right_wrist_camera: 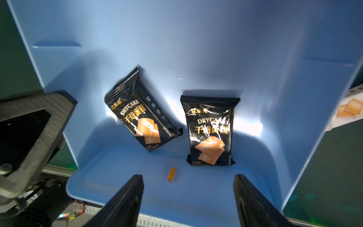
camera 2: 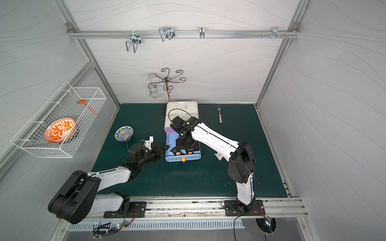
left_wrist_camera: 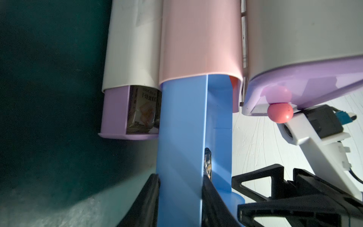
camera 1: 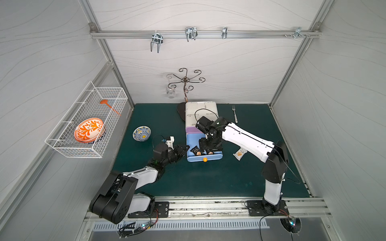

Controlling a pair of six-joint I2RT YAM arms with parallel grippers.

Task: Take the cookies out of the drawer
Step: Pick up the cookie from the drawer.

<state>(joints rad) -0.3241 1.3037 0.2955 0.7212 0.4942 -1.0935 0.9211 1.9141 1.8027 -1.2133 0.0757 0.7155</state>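
A: Cookies first. We count two on the floor of the blue drawer point(right_wrist_camera: 196, 39): an askew packet point(right_wrist_camera: 142, 114) and a squarer packet point(right_wrist_camera: 210, 133), both black, near each other but apart. A white packet point(camera 1: 239, 154) lies outside on the green mat point(camera 1: 208, 179), beside the drawer and partly under the right arm.

B: Agreed. The right gripper point(right_wrist_camera: 187, 176) hovers over the drawer's front end with its jaws spread wide and nothing between them. The left gripper point(left_wrist_camera: 180, 176) pinches the drawer's side wall, a finger at the top edge and one at the bottom.

A: Risks, as we judge them. The wrappers look glossy and flat. A descent off centre could nip only a crimped end, and the packet might slip on the lift. The askew packet does not line up with the jaws, so without a wrist turn a finger may just push it along the floor.

B: Both lie close to the front wall, so a finger could strike it. If the left pinch gives, the drawer may slide under that push.

A: Unclear items. In both top views the right wrist covers most of the drawer's interior. The drawer's rear, under the cabinet, is cut off.

B: A pale packet point(left_wrist_camera: 142, 110) shows dimly inside the lilac drawer point(left_wrist_camera: 114, 118) below, which is barely open. We cannot read its print.
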